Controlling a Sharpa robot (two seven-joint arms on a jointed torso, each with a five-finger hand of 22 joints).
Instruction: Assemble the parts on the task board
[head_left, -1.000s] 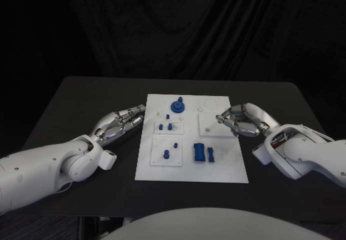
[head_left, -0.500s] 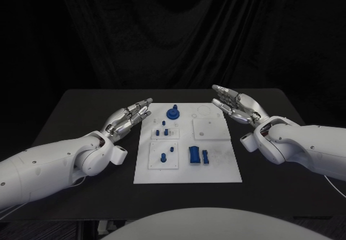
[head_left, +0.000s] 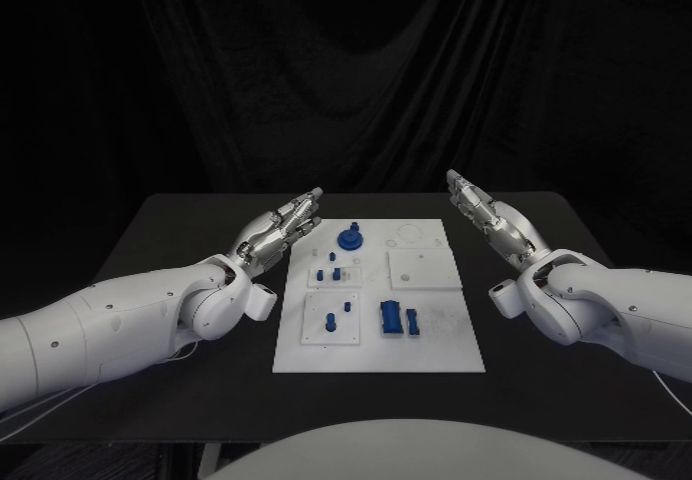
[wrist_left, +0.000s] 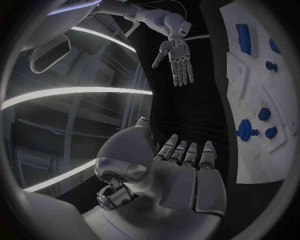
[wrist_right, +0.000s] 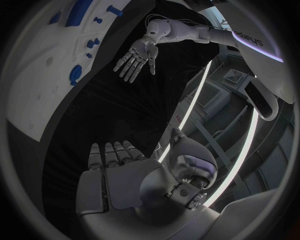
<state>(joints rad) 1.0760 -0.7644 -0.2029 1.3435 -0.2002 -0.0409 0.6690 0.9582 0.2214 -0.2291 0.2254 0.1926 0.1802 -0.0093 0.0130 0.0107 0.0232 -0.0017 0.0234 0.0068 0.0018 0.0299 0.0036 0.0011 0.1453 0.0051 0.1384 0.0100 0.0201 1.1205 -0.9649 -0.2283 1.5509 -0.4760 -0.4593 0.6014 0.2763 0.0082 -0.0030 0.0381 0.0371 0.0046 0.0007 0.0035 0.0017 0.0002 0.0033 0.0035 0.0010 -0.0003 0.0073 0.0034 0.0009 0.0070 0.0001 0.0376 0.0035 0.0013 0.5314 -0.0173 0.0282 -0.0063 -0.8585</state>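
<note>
Both hands are held raised with fingers extended, nothing gripped: left hand (head_left: 283, 228), right hand (head_left: 483, 213). Task board (head_left: 433, 345) lies between them, blue parts (head_left: 394, 316) on it. Risk judged: a descending hand could knock loose parts aside.

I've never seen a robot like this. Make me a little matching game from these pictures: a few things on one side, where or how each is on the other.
Things:
1. left hand
2. right hand
3. round blue part
4. blue block

Descriptions:
A. far end of the board
B. open, off the board's left edge
C. near half of the board
D. open, off the board's right edge

Pairs: 1-B, 2-D, 3-A, 4-C
</note>
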